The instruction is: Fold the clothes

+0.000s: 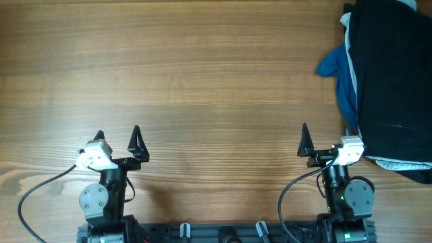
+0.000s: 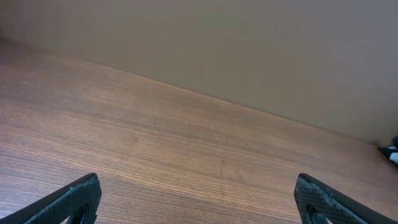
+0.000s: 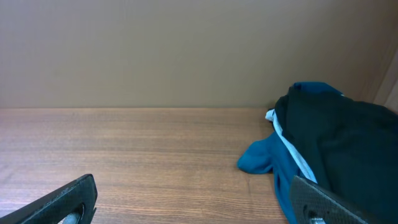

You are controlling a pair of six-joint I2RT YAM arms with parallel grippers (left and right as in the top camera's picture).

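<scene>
Overhead, I see the wooden table [image 1: 202, 67] filling the frame. The clothes [image 1: 395, 74], a black heap with a pale edge at the bottom, lie bunched against the right edge, from the upper right corner down past mid-height. A blue cloth [image 1: 334, 64] pokes out from under the heap's left side. At lower right, my right gripper [image 1: 325, 131] sits just beside the heap with its fingers spread and holding nothing. At lower left, the left gripper [image 1: 118, 131] is likewise spread over bare wood.

Wood-grain table [image 1: 202, 74] filling the overhead view, plain beige wall [image 3: 186, 50] behind, soft even light
</scene>
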